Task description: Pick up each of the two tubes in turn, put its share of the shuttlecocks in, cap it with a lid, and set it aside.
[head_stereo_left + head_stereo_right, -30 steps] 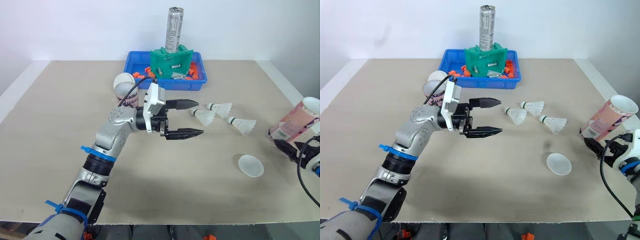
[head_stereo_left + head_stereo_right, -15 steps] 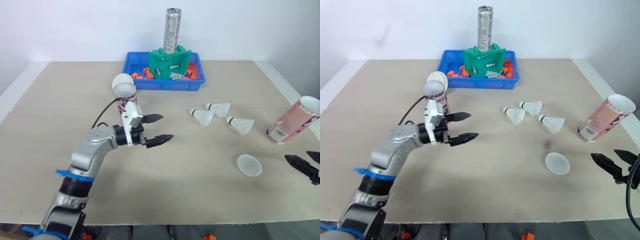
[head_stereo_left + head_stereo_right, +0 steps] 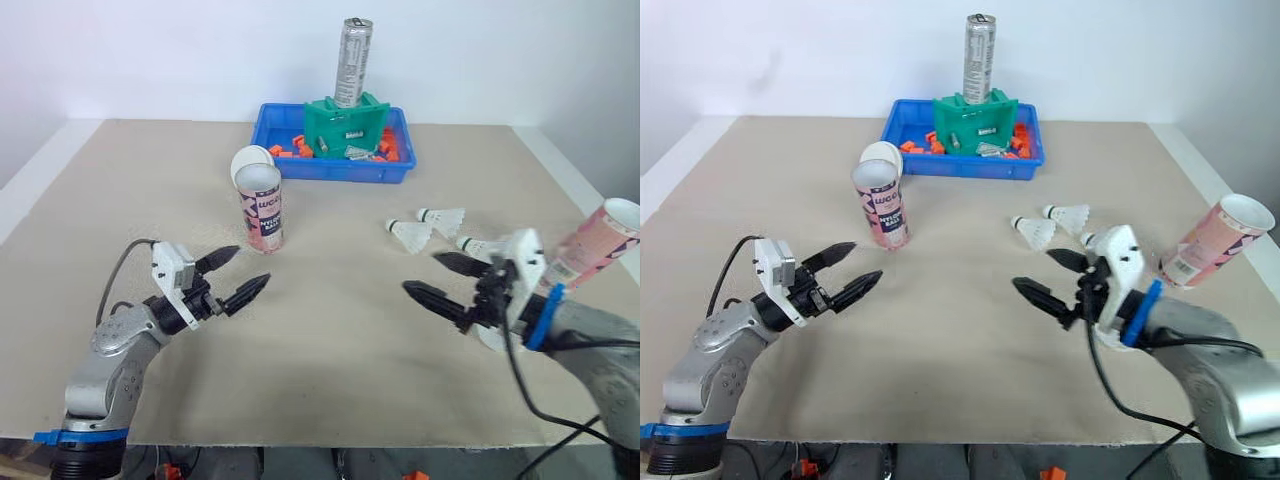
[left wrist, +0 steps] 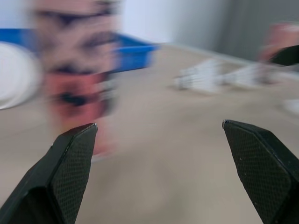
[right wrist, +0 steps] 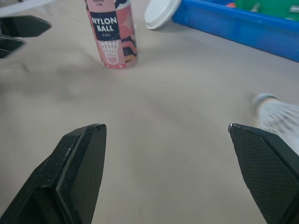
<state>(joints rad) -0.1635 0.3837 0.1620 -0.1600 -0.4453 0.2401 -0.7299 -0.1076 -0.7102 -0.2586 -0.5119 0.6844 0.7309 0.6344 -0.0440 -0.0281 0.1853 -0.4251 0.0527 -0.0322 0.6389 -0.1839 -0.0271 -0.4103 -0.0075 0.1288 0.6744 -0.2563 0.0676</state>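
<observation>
- Two tubes on the beige table point(image 3: 330, 340): upright pink paper tube point(image 3: 260, 208) left of the middle, open mouth up; upright pink paper tube point(image 3: 598, 243) at the far right edge, mouth up.
- Three white feather shuttlecocks point(image 3: 410, 233) lying flat between the tubes, round tips to the left, skirts to the right.
- One round white lid point(image 3: 248, 160) just behind the left tube.
- Left black gripper point(image 3: 250, 266) spread wide, empty, near the left tube.
- Right black gripper point(image 3: 420, 272) spread wide, empty, just beside the shuttlecocks.
</observation>
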